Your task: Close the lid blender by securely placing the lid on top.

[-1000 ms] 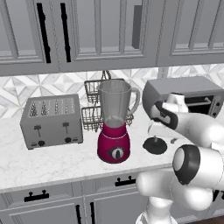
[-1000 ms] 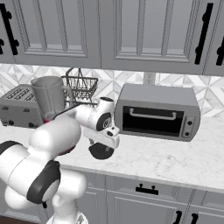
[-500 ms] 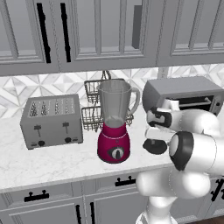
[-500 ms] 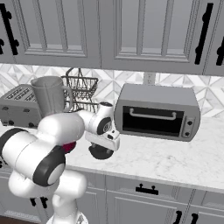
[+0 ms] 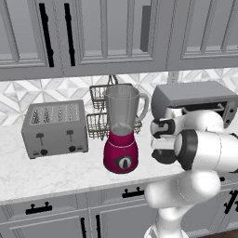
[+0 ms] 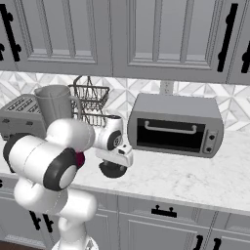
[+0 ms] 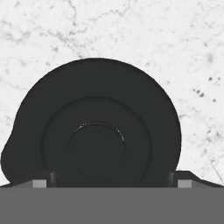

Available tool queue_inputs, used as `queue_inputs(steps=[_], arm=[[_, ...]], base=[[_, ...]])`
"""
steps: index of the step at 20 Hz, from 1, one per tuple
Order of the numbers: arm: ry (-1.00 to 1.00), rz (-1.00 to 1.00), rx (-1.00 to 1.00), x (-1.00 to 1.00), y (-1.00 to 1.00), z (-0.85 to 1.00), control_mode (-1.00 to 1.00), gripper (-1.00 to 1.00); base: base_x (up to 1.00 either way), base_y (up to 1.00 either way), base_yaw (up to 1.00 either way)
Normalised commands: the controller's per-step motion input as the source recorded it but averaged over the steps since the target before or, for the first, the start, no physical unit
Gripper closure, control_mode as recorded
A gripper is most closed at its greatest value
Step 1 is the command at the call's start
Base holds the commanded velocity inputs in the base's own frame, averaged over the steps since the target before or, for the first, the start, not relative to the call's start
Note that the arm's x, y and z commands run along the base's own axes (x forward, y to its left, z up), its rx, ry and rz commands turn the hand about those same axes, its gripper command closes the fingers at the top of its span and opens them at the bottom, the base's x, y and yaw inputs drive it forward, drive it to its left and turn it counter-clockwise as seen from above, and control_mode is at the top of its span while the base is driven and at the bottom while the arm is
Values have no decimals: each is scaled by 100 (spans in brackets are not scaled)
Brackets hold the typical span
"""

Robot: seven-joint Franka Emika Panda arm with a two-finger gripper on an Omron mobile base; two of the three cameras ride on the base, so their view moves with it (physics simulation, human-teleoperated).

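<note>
Bench: white marble with grey veins [image 5: 56,174], running along the wall above grey drawer fronts with black handles.
Arm: white with dark joints, bent low over the bench right of the blender, hand pointing straight down.
Claw: [image 7: 111,181] directly above the lid; its two dark tips sit wide apart at either side of the lid's lower edge in the hand view, spread and pinching nothing that I can see.
Lid: black round disc [image 7: 96,127] with raised concentric rings and a central knob, lying flat on the marble just under the hand; in the left base view it is the dark shape [image 5: 163,156] below the wrist, and in the right base view it lies [image 6: 113,169] in front of the toaster oven's left end.
Blender: magenta-red base with a round dark dial, clear grey jar with side handle [image 5: 122,135], standing upright near the lid on its left, mouth open; in the right base view the jar [image 6: 54,103] rises behind the arm.
Toaster: silver, four slots [image 5: 55,128], left of the blender and a little apart from it.
Wire basket: dark two-tier rack [image 5: 100,109] behind the blender against the wall.
Toaster oven: grey with a dark glass door and bar handle [image 6: 175,124], at the back right.
Wall: white tile with a diamond pattern [image 6: 239,105].
Cabinets: grey panelled doors with long black handles [image 5: 116,32] above everything.
</note>
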Motion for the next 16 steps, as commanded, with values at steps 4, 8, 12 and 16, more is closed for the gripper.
queue_inputs(steps=[4,8,12,16], arm=[[0,0,-10,1,19,-21,-100,-100],[-1,0,-1,11,7,-2,-100,-100],[-1,0,0,17,0,-5,-100,-100],[-2,0,0,0,0,-23,-100,-100]], base=[[0,0,0],[0,0,0],[0,0,0],[0,0,0]])
